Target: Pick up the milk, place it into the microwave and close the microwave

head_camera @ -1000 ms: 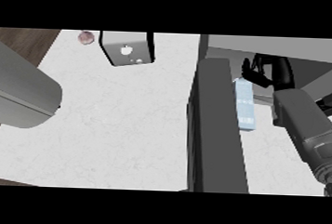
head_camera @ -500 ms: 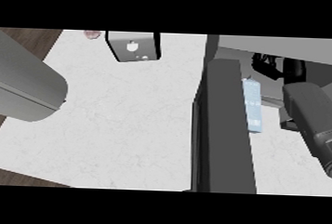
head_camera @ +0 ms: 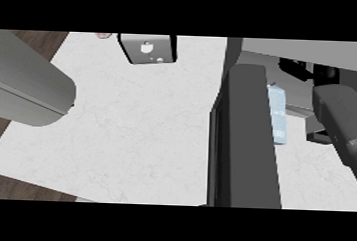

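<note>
Milk carton (head_camera: 277,115) is pale blue, long and narrow, lying just right of the dark microwave door (head_camera: 244,140), which runs as a tall dark slab down the view. Carton sits in the gap between door and right forearm (head_camera: 345,123), below the grey microwave body (head_camera: 302,49) at the top.

Right hand (head_camera: 310,72) shows only as black shapes up and right of the door, partly under the microwave edge; cannot tell its finger state, and cannot tell if it touches the carton.

A big grey cylinder stands well left of the door; left hand is out of view.

Small dark box (head_camera: 147,48) sits on the white counter (head_camera: 136,141), up-left of the door.
</note>
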